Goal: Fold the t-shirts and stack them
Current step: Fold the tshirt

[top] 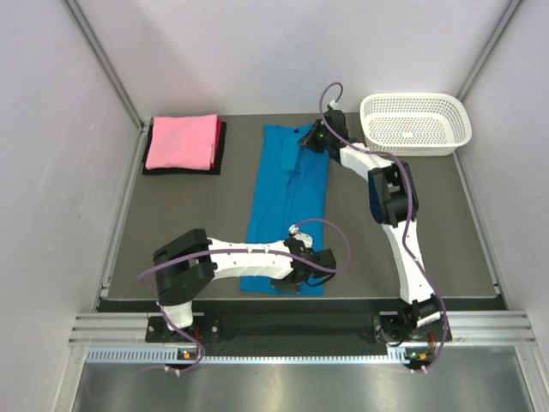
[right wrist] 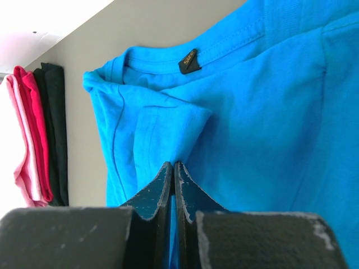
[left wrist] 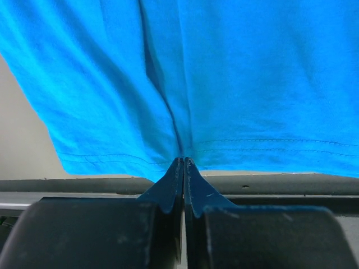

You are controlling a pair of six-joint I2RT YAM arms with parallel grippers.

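Three folded t-shirts (top: 182, 142) back-left, white basket (top: 377, 129) back-right, turquoise t-shirt (top: 274, 197) between.

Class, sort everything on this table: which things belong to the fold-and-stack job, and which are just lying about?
Job: blue t-shirt, pinched by left gripper at the hem and right gripper near the collar; pink t-shirt folded atop red and dark t-shirts.
Lying about: white basket, far right corner.

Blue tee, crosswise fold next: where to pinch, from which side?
Pinch the blue tee at its short ends: hem from the near edge, shoulder fold by the collar from the right. It lies as a long narrow strip. The left gripper and right gripper are shut there.
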